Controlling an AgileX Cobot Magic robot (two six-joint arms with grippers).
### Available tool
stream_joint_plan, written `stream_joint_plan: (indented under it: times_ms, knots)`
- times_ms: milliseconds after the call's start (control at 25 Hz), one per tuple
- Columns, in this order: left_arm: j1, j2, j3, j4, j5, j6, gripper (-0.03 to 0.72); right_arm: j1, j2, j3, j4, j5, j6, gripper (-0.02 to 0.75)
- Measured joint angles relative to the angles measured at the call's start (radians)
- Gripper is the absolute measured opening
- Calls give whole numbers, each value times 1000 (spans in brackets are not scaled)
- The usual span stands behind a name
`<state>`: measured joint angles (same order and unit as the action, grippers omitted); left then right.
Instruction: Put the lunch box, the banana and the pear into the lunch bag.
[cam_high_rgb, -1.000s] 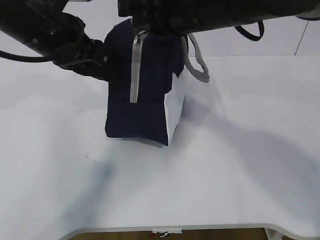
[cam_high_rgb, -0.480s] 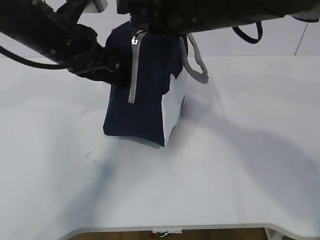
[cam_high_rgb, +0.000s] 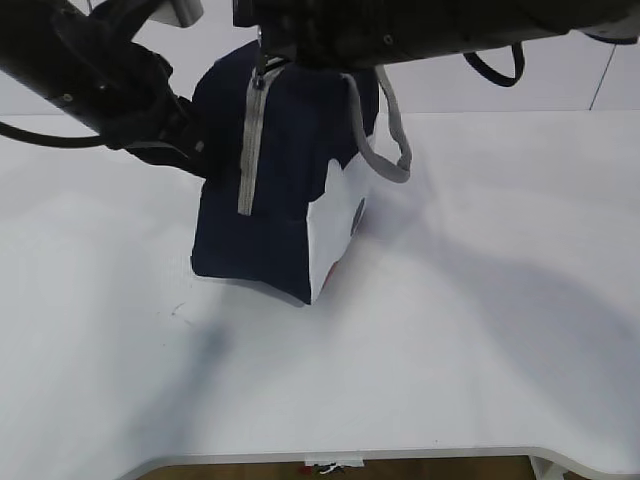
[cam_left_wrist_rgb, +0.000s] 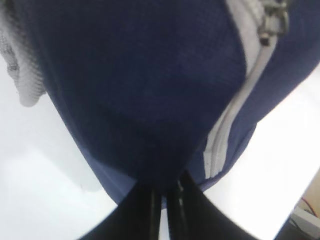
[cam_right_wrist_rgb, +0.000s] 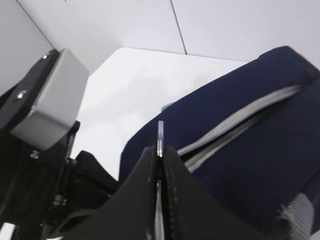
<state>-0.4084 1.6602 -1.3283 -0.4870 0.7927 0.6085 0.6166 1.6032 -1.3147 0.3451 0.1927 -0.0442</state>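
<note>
On the white tabletop (cam_high_rgb: 480, 330) your lunch bag (cam_high_rgb: 290, 170) stands tipped. Your left end effector (cam_left_wrist_rgb: 164, 192) is pinched shut on its blue side. Your right end effector (cam_right_wrist_rgb: 160, 150), above, squeezes the zipper pull (cam_right_wrist_rgb: 160, 132); the zipper runs straight down from it.

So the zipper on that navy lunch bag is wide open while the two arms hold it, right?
Not quite. The grey zipper on the navy lunch bag is only partly closed: in the exterior view it runs as one unbroken strip below the pull, but in the right wrist view its two sides part beyond the pull. The rest holds: the left gripper pinches the fabric, and the right gripper pinches the ring pull at the top.
</note>
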Motion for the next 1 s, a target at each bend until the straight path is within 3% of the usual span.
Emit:
stream_joint_plan:
  times_ms: [480, 1000]
  knots:
    - [22, -51, 0, 51, 148, 0, -10, -4, 0, 0, -10, -34, -90, 13]
    - [22, -70, 0, 94, 260, 0, -10, -147, 40, -6, -7, -71, -102, 13]
